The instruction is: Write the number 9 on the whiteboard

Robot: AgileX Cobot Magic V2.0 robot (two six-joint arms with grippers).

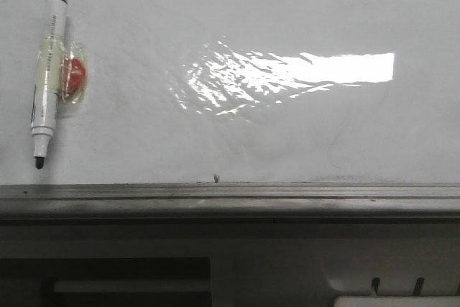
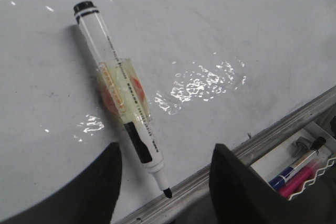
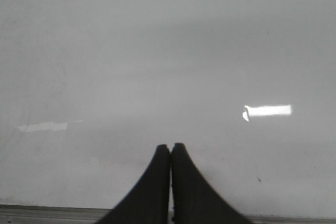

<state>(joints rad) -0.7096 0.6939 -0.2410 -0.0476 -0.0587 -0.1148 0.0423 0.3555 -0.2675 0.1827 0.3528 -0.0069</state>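
Observation:
The whiteboard (image 1: pixel 287 134) is glossy white-grey with glare and bears no drawn number 9. A white uncapped black marker (image 1: pixel 47 77) with a taped red and yellow pad lies on the board at the left, tip toward the grey rail (image 1: pixel 230 195). It also shows in the left wrist view (image 2: pixel 121 93). My left gripper (image 2: pixel 165 179) is open, its fingers wide apart on either side of the marker's tip, holding nothing. My right gripper (image 3: pixel 170 148) is shut and empty above bare board (image 3: pixel 157 66). Neither gripper shows in the front view.
A white tray (image 2: pixel 302 169) with blue and pink pens and a black-capped one sits beyond the rail (image 2: pixel 252 142) in the left wrist view. Bright glare (image 1: pixel 287 73) lies across the board's middle. A grey ledge (image 1: pixel 287 264) runs below the rail.

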